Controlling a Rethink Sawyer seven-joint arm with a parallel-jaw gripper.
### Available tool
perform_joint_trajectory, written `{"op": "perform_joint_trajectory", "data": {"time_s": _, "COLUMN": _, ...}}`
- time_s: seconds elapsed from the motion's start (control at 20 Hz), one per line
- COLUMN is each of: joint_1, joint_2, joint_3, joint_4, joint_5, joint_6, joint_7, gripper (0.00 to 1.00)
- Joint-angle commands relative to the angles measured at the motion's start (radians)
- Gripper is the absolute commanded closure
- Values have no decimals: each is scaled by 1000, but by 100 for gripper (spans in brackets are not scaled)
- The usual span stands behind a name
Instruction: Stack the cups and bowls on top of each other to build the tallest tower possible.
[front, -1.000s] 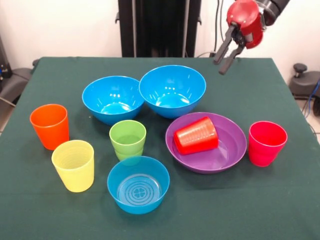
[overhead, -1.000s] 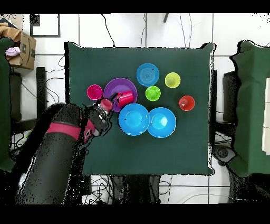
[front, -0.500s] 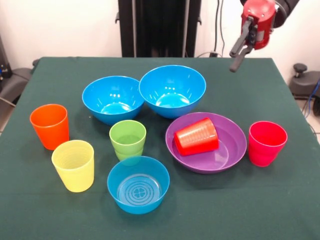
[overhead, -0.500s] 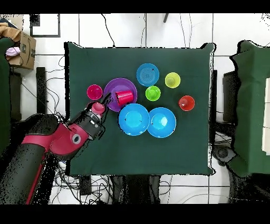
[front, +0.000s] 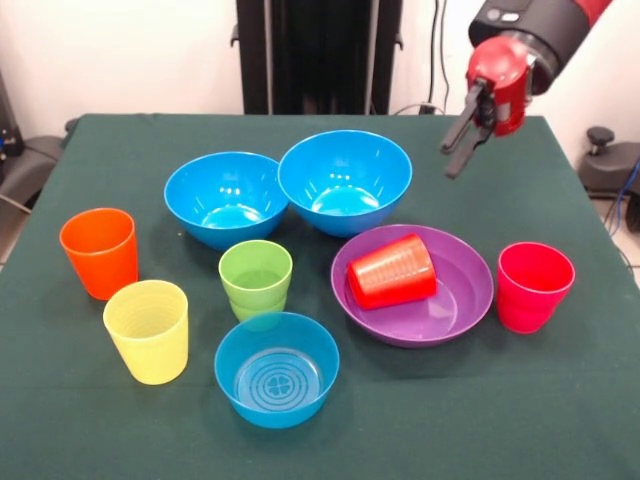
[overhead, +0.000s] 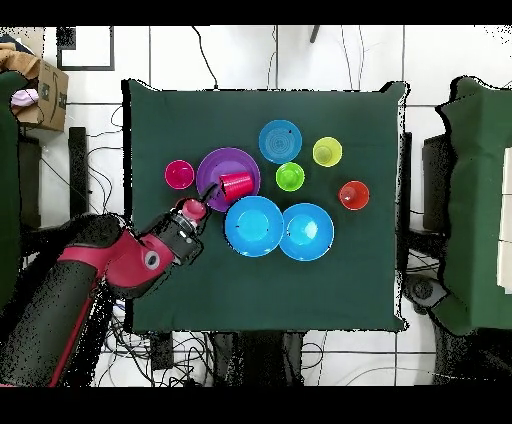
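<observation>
You see the red cup (front: 392, 270) lying on its side inside the purple bowl (front: 462, 290). In the front view its long axis runs about left to right, with the open mouth toward the right and the bottom toward the left. It is the only thing inside a container; every other bowl holds nothing.

Count five cups: orange (front: 99, 252) and yellow (front: 148, 330) at the left, light green (front: 256, 279) in the middle, the tipped red one, and a pinkish-red one (front: 534, 286) upright just right of the purple bowl. Count also four bowls: two large blue bowls (front: 226, 198) (front: 345, 181) touching side by side at the far side, a small blue bowl (front: 277, 369) with rings on its bottom nearest the camera, and the purple one.

The gripper (front: 458, 148) hangs in the air above the far right part of the table (front: 560, 400); its two fingers stand slightly apart and hold nothing.
</observation>
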Motion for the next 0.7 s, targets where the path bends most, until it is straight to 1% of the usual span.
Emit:
{"op": "perform_joint_trajectory", "data": {"time_s": 0.05, "joint_1": -16, "joint_2": 104, "joint_3": 90, "joint_4": -78, "joint_5": 93, "joint_6": 48, "joint_7": 222, "gripper": 0}}
{"op": "perform_joint_trajectory", "data": {"time_s": 0.3, "joint_1": -30, "joint_2": 99, "joint_3": 98, "joint_4": -103, "joint_5": 150, "joint_6": 43, "joint_7": 187, "gripper": 0}}
{"op": "perform_joint_trajectory", "data": {"time_s": 0.4, "joint_1": -42, "joint_2": 89, "joint_3": 103, "joint_4": -105, "joint_5": 186, "joint_6": 44, "joint_7": 188, "gripper": 0}}
{"op": "perform_joint_trajectory", "data": {"time_s": 0.55, "joint_1": -76, "joint_2": 73, "joint_3": 130, "joint_4": -115, "joint_5": 235, "joint_6": 33, "joint_7": 140, "gripper": 0}}
{"op": "perform_joint_trajectory", "data": {"time_s": 0.7, "joint_1": -78, "joint_2": 83, "joint_3": 122, "joint_4": -132, "joint_5": 278, "joint_6": 31, "joint_7": 156, "gripper": 0}}
